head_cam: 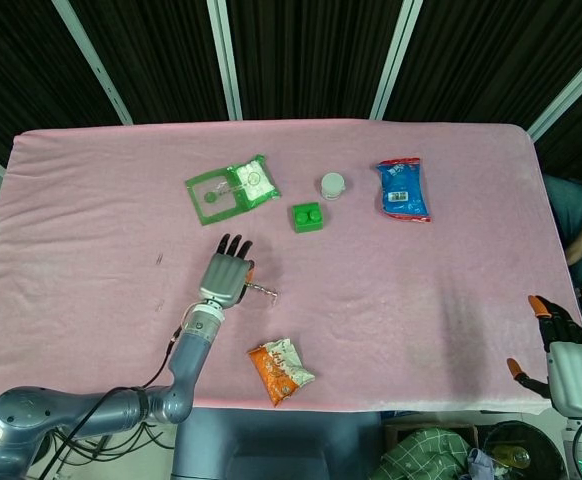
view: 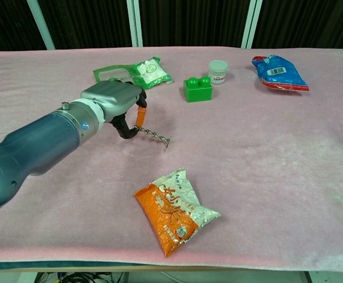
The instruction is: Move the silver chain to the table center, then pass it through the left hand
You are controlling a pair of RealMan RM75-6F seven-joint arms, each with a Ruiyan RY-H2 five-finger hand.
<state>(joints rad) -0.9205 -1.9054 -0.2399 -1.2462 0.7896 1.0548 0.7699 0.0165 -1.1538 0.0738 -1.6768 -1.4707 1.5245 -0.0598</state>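
A short silver chain (view: 155,136) lies stretched on the pink cloth, its free end pointing right; in the head view the chain (head_cam: 263,290) shows just right of the hand. My left hand (view: 114,105) pinches the chain's left end between an orange-tipped finger and the thumb, other fingers extended. From above, the left hand (head_cam: 225,277) sits left of the table's middle. My right hand (head_cam: 561,352) hangs off the table's right edge with fingers spread, holding nothing.
A green packet (head_cam: 231,188), a green brick (head_cam: 307,216), a white cup (head_cam: 332,185) and a blue snack bag (head_cam: 402,189) lie across the far half. An orange snack bag (view: 174,209) lies near the front edge, below the chain.
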